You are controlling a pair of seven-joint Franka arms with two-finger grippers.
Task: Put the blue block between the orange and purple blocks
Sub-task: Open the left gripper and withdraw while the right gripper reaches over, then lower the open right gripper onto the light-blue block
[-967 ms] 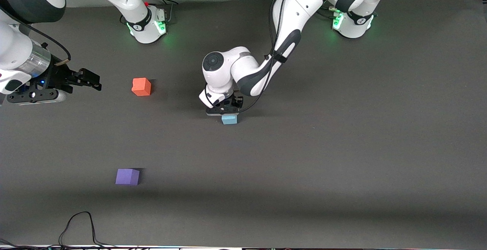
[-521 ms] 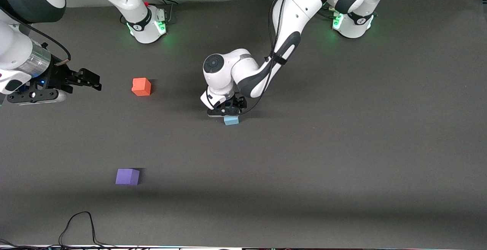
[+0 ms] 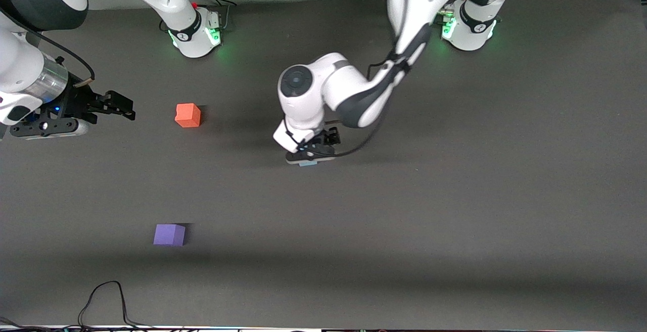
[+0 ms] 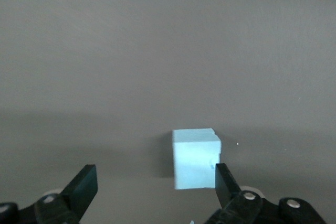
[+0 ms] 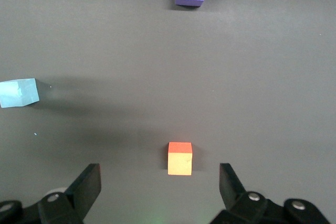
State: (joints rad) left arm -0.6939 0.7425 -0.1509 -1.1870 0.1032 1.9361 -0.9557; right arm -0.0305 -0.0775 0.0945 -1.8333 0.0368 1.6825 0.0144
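On the counter (image 3: 455, 195), the blue block (image 4: 195, 157) is stood free under the left tool (image 3: 309, 156), whose fingers are spread wide, one beside it. At nine o'clock lie the orange block (image 3: 188, 115) and purple block (image 3: 169, 234), the gap unfilled. The right tool (image 3: 113, 105), spread apart, is kept waiting.

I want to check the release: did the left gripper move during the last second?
Yes. The left gripper, now open, drifted slightly toward the left arm's end, away from the orange block, and covers more of the blue block.
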